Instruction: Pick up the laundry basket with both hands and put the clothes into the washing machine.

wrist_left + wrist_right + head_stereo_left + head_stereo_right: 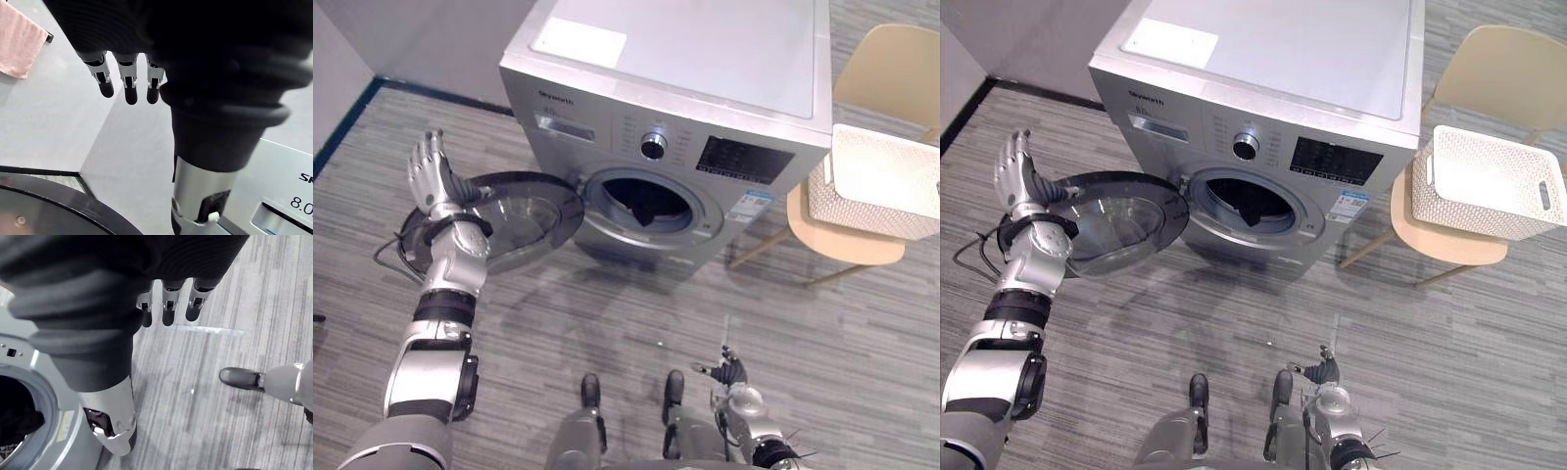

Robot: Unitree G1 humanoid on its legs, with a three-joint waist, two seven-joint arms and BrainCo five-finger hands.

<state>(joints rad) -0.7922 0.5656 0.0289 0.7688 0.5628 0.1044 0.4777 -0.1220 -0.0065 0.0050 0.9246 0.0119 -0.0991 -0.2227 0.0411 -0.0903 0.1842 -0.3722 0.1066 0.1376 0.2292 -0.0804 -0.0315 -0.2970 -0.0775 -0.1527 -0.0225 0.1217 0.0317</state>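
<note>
Left hand [433, 171]: frame left, fingers straight, beside open door [524, 220].
Right hand [729, 370]: bottom centre, fingers relaxed.
Laundry basket [1459, 206]: on chair [1445, 243], right.
Dark clothes [644, 204]: inside washing machine [705, 78] drum.

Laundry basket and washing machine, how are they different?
The laundry basket is white with little holes and sits on a chair; the washing machine is silver-grey and stands on the floor. The laundry basket looks empty; the washing machine has dark clothes inside, its door wide open. Both can hold laundry.
</note>
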